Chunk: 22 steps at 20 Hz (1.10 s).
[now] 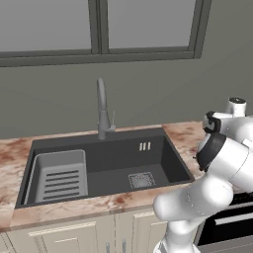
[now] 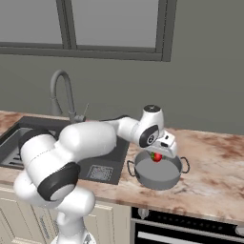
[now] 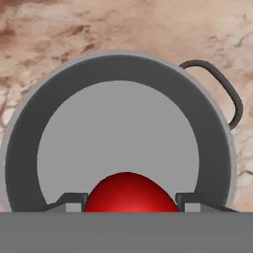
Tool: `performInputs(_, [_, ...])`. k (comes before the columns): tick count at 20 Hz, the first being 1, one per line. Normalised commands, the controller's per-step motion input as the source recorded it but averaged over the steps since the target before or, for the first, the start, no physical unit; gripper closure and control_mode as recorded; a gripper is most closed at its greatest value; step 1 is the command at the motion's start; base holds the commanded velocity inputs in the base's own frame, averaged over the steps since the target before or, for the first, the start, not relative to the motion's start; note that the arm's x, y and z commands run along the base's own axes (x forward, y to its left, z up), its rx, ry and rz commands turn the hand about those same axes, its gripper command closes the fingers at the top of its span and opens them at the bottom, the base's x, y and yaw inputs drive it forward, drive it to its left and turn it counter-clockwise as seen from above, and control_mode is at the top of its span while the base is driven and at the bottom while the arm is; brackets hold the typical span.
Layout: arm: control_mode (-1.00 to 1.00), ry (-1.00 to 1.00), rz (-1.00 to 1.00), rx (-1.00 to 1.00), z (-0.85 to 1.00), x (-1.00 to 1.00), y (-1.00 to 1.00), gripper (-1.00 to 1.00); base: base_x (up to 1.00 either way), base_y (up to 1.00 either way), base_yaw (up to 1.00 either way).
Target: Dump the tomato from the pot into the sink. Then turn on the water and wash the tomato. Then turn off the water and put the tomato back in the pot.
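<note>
Simulated kitchen, seen over a white arm. Reached rightward across a marbled brown surface (image 2: pixel 209 176), with the jaws (image 2: pixel 157 155) hung over a grey pot (image 2: pixel 158 177). Stood on the surface just right of the sink (image 1: pixel 106 165), the pot, with a dark loop handle at each side. Tomato (image 2: pixel 156 157) seen at the pot's mouth, directly under the hand, red with a speck of green.

From the hand view, looked straight down into the pot (image 3: pixel 118 128): pale flat bottom, darker wall, one handle at upper right. Sat between the two dark fingertips (image 3: pixel 69 201) at the lower edge, the tomato (image 3: pixel 129 193), its sides reaching nearly to each tip (pinched or merely flanked, could not tell). Jaws (image 3: pixel 129 202) partly spread.

Sink dark grey, with a square drain grate (image 1: pixel 142 180), a ribbed lighter rack (image 1: pixel 59 176) at its left end and a tall gooseneck faucet (image 1: pixel 102 111) behind.
</note>
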Motion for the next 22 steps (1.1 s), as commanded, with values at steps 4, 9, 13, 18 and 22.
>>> performInputs(4, [-1.0,0.0,0.0,0.0,-0.38,0.08,0.0,1.0,0.0,0.0,0.0])
performInputs(9, [-1.0,0.0,0.0,0.0,-0.35,0.12,0.0,1.0,0.0,0.0,0.0])
performInputs(13, [-1.0,0.0,0.0,0.0,-0.21,0.08,-0.02,1.0,0.0,0.0,0.0])
performInputs(18, [-1.0,0.01,0.0,0.0,-0.14,0.0,-0.01,1.0,0.0,0.0,0.0])
performInputs(22, [-1.0,0.03,0.0,0.0,-0.12,0.0,0.0,-1.0,0.0,0.0,0.0])
